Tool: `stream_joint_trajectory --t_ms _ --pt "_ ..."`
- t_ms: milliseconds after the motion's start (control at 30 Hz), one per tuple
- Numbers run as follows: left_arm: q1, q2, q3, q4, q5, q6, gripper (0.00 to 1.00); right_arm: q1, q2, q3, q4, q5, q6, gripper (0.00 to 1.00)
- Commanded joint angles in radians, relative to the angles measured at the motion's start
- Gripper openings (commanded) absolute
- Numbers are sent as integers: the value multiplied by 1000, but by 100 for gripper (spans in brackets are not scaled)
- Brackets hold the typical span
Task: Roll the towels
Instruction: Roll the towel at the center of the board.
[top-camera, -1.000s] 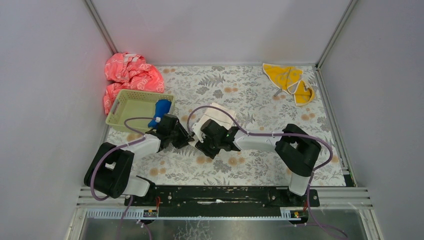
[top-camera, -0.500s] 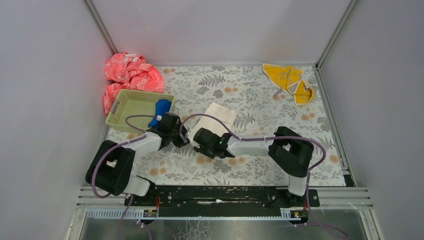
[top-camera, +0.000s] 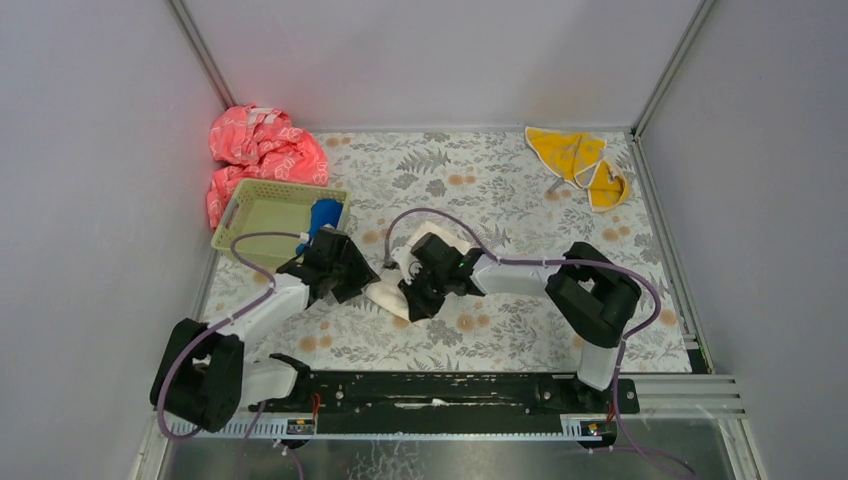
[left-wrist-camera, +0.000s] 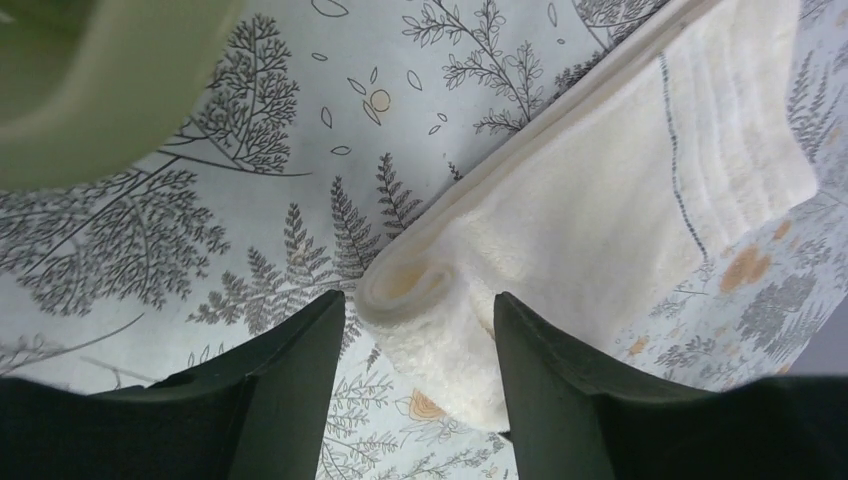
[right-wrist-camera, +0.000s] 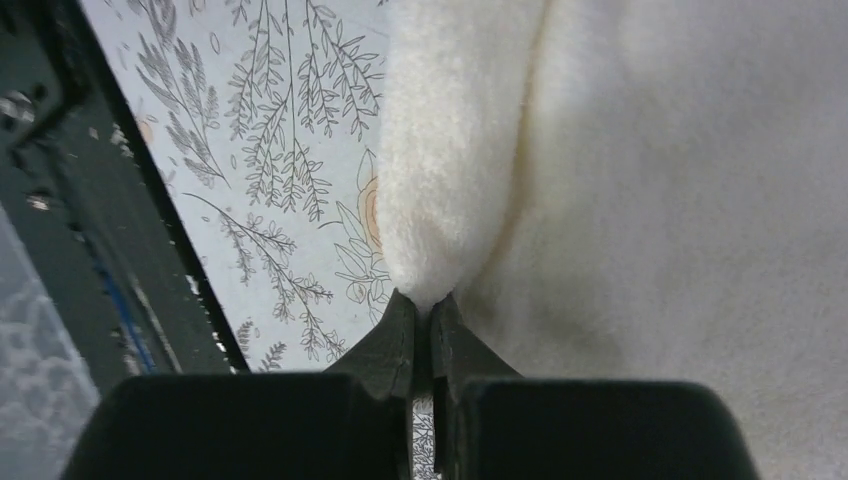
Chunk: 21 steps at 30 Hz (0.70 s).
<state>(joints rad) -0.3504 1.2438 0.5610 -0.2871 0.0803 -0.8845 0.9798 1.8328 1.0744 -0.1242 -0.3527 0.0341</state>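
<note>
The cream towel (left-wrist-camera: 600, 200) lies on the surface (top-camera: 520, 340) just right of the basket (top-camera: 262, 215), one end partly rolled. Left fingers (left-wrist-camera: 300, 370) are spread, one on each side of the rolled end; right fingers (right-wrist-camera: 395, 345) are pressed together, pinching a fold of the cream towel. The blue towel (top-camera: 325, 213) is at the basket's right end; the yellow towel (top-camera: 580, 160) lies well right of the basket, farther back.
</note>
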Motion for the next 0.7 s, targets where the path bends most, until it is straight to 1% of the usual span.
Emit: stream_joint_trajectory --t_ms 0,167,400,467,500,667 --pt "8 -86 20 -111 -58 16 59 -114 -36 -64 147 -340 228 0" --pt "8 -126 11 -118 -7 2 64 -208 23 -174 417 -522 489 0" --pt "0 -86 -8 -36 70 -16 64 -304 139 -291 791 -635 851 1" --pt "-8 -59 -3 -2 74 -21 63 -317 170 -301 828 -643 886 2" --pt "-14 -43 1 15 75 -24 63 -321 180 -299 817 -644 885 3" --pt "-36 36 26 80 83 -31 62 -326 209 -260 699 -632 830 3"
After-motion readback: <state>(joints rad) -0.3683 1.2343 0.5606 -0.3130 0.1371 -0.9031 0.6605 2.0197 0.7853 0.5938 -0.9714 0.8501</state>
